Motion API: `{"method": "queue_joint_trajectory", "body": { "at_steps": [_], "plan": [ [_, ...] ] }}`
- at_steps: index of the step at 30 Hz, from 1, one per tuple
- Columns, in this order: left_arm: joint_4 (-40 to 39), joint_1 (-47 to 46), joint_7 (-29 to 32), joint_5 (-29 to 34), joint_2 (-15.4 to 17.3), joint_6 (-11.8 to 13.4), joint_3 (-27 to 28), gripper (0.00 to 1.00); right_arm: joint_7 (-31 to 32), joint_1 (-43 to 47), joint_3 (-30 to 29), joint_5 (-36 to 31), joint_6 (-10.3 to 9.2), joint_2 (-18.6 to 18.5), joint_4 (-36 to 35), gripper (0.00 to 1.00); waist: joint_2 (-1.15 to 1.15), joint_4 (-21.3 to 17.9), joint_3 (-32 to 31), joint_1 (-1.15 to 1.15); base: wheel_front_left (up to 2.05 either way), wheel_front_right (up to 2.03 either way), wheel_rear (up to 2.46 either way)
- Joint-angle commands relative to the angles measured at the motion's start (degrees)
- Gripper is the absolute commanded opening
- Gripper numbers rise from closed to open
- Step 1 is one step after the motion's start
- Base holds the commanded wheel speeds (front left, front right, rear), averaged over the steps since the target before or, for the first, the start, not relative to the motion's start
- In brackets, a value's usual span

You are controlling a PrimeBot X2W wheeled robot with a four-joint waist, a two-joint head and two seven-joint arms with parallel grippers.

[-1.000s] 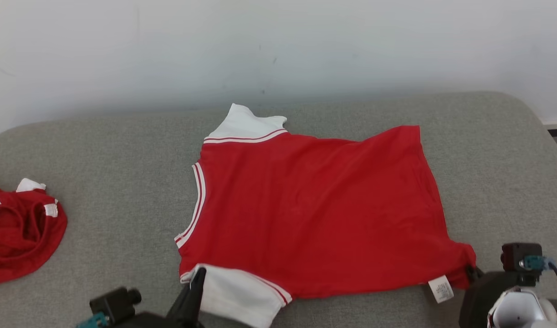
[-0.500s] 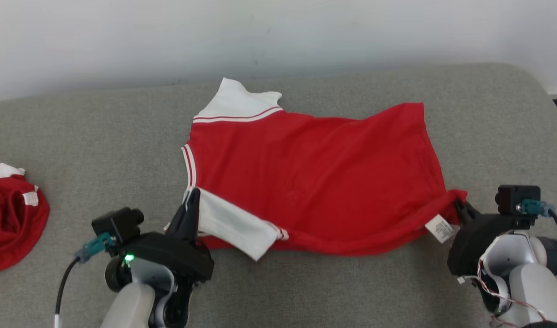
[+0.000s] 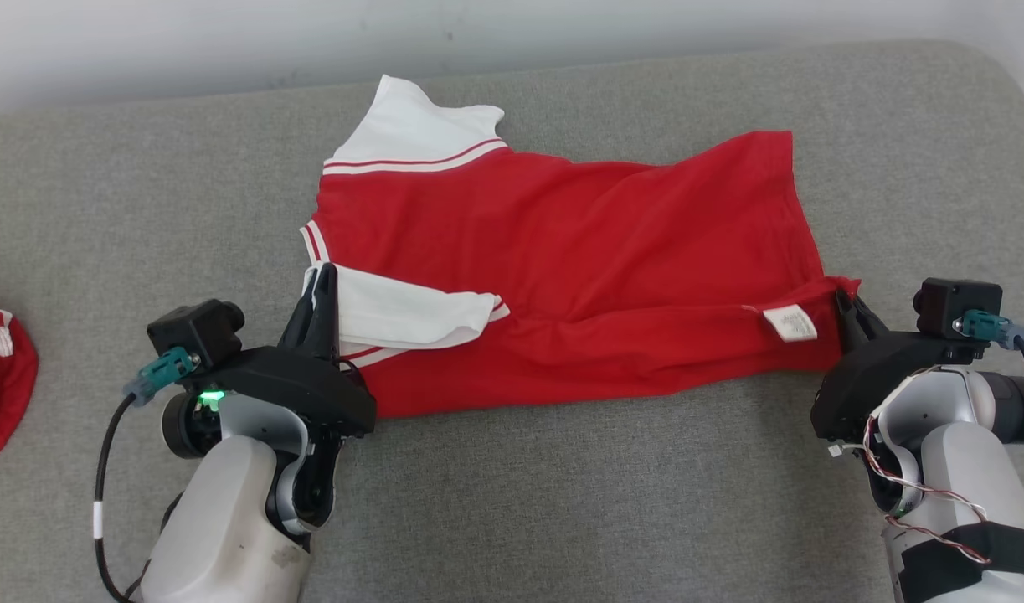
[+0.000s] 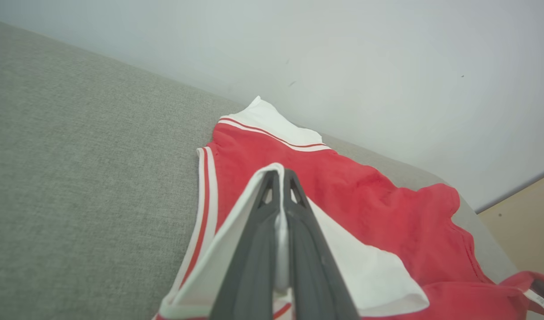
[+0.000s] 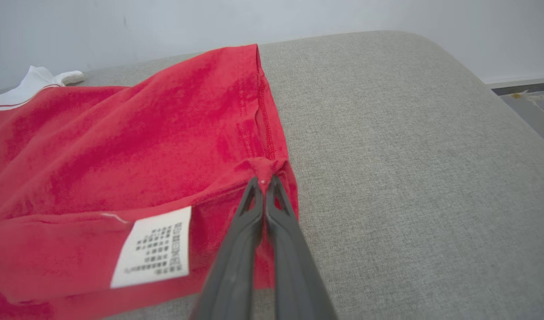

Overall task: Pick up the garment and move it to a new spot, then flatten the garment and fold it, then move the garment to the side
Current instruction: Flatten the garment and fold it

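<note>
I have a broad grey woven-fabric pad (image 3: 562,502) running across nearly the whole head view, with a strip of pale wall (image 3: 185,33) along the top edge. The red short-sleeved shirt with white sleeves (image 3: 578,251) lies on the pad in the centre and upper middle of the frame, neck end to the left and hem to the right. Its near edge is turned up over the body, leaving a long ridge of red cloth from left to right.

My left gripper (image 3: 323,280) comes up from the lower left on its pale forearm. Its two dark fingers are pressed together on the edge of the near white sleeve (image 3: 403,314), which is doubled over the red body. In the left wrist view that gripper (image 4: 278,178) shows white cloth pinched in the slit between the fingers.

My right gripper (image 3: 846,306) sits at the middle right. It is clamped on the near corner of the red hem, and the right wrist view has a nub of red cloth bunched at the tips of that gripper (image 5: 263,182).

A crumpled red garment with white trim (image 3: 1,377) is cut off by the left edge, well apart from the shirt. The far white sleeve (image 3: 411,130) lies flat at upper centre-left. A small white printed care label (image 3: 792,322) shows on the upturned edge just left of the right gripper. A green light (image 3: 208,394) glows on the left wrist.
</note>
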Motion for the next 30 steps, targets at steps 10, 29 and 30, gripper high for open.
{"method": "queue_joint_trajectory", "body": {
  "at_steps": [10,29,30],
  "plan": [
    [3.28,-3.71,-1.86,0.37,-0.02,-0.84,-0.58,0.00,-2.50,-2.84,-4.14,-4.00,-0.14,1.03,4.32,0.00,-0.01,0.48,2.13,-0.01,0.00,0.00,0.00],
    [7.87,-5.50,-4.74,1.87,0.04,-0.60,-1.55,1.00,-10.03,-4.76,-4.30,-4.41,-0.14,2.04,7.63,1.00,-0.01,0.54,1.41,-0.01,0.00,0.00,0.00],
    [8.05,-5.25,-5.04,2.28,0.04,-0.45,-1.58,1.00,-10.30,-4.66,-4.49,-4.64,-0.14,2.05,7.96,1.00,-0.01,0.61,1.03,-0.01,0.00,0.00,0.00]
  ]
}}
